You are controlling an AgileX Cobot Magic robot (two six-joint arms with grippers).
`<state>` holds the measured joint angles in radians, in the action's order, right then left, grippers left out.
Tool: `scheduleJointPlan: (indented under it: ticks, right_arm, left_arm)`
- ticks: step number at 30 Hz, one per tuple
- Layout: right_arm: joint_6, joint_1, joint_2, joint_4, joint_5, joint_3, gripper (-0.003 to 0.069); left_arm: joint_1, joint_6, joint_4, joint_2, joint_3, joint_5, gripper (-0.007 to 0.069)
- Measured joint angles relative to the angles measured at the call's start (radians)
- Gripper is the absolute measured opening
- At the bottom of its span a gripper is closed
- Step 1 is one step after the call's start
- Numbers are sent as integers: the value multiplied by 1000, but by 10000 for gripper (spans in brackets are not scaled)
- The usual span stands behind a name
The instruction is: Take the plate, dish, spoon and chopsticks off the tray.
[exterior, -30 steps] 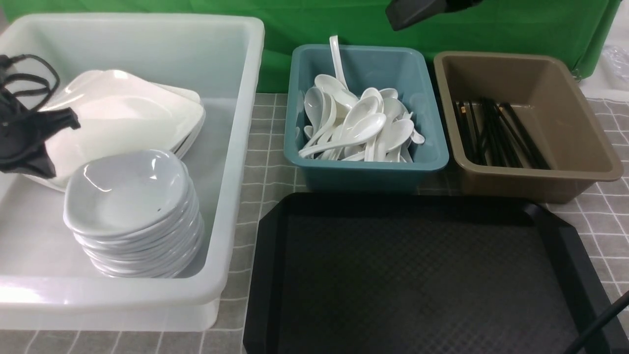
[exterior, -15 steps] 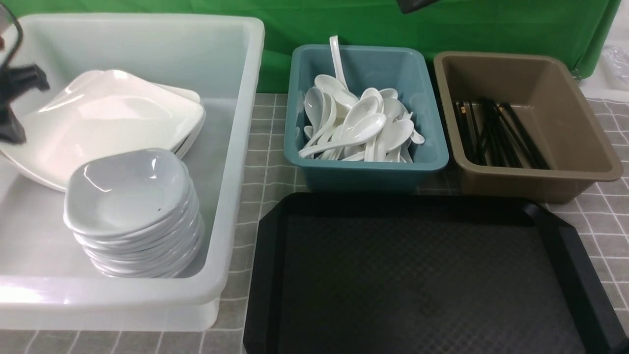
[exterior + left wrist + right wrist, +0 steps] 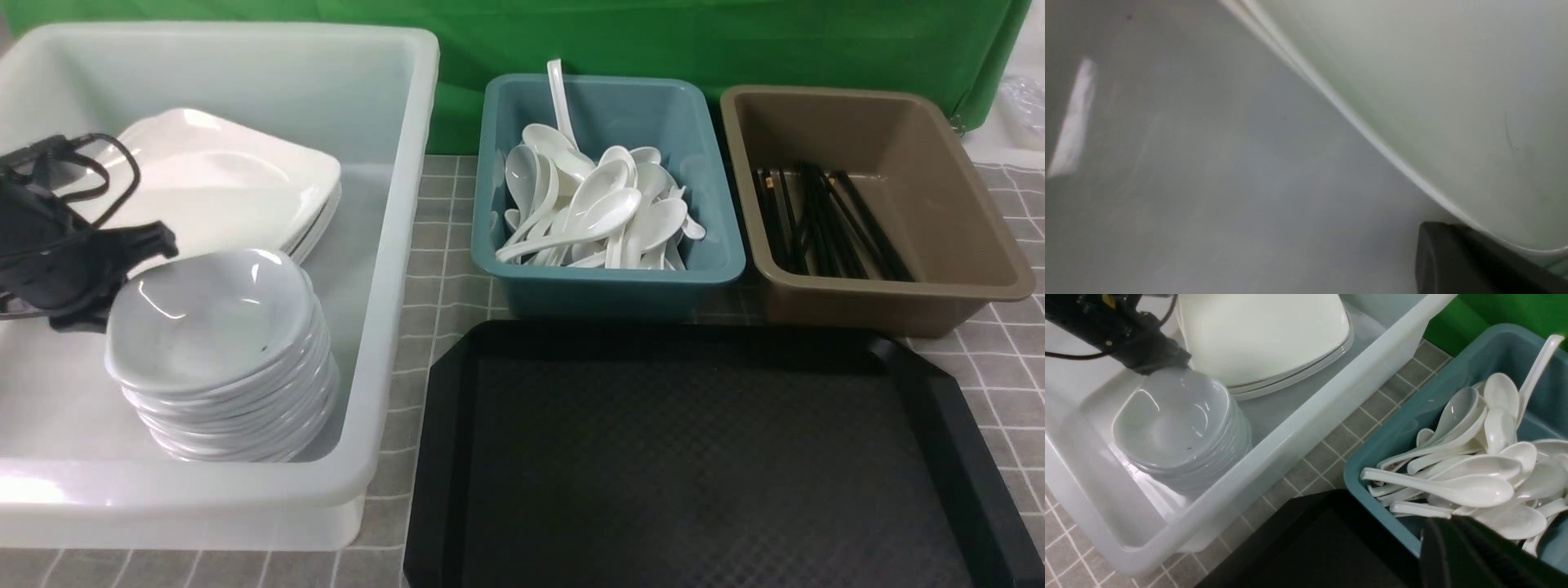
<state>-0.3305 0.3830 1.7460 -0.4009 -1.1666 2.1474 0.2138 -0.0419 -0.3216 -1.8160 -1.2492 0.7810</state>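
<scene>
the tray (image 3: 702, 457) fills the lower right of the front view and nothing lies on it, so by the look of things the clearing is done. the plate (image 3: 220, 184) sits on top of a stack of like plates at the upper left, inside the white bin (image 3: 392, 245), with a stack of small dishes (image 3: 220, 351) just in front of it. spoons (image 3: 596, 212) are heaped in the teal bin (image 3: 612, 278) at the top centre, and black chopsticks (image 3: 824, 220) lie in the brown bin (image 3: 882, 294) at the upper right.

the left gripper (image 3: 151, 241) hangs at the left edge of the frame, over the white bin and just beside the rim of the top dish; its jaws look clenched and carry nothing. the right gripper (image 3: 1474, 555) shows only as a dark edge at the bottom of its own wrist view, near the teal bin; its jaws are closed and nothing shows in them.

what is left, i judge, is pulling the arms clear. the left one should rise straight up before it swings out, since the dish stack is close enough to be nudged and the cables (image 3: 90, 167) trail over the plates.
</scene>
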Motion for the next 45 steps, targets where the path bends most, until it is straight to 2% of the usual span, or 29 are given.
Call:
scheduleJointPlan:
  ticks: [7,15,24,27,31,35,36,37,40,45]
  right_arm:
    - [-3,0,0,6,1,0,20]
    - [8,0,0,7,1,0,20]
    - [25,0,-37,35,0,0,20]
    - [24,0,-70,89,0,0,20]
    - [37,0,-186,239,0,2,20]
    - [90,0,-290,363,-1,3,20]
    - [118,0,-360,443,-1,4,20]
    - [121,0,-360,443,-1,4,20]
    - [168,0,-504,550,-1,-11,20]
    - [210,0,-708,617,11,-141,20]
  left_arm:
    - [-1,-8,-90,-17,4,-133,4]
    - [-1,-31,-59,69,9,-50,4]
    - [-1,-35,-16,326,9,-39,4]
    - [-1,-57,-44,407,9,-34,4]
    - [-1,-190,-178,560,9,10,4]
    - [-1,-281,-249,654,9,13,4]
    - [-6,-328,-270,707,9,14,4]
    - [-6,-332,-272,712,9,14,4]
    - [-57,-378,-296,815,33,6,4]
    - [-153,-425,-302,903,118,-43,4]
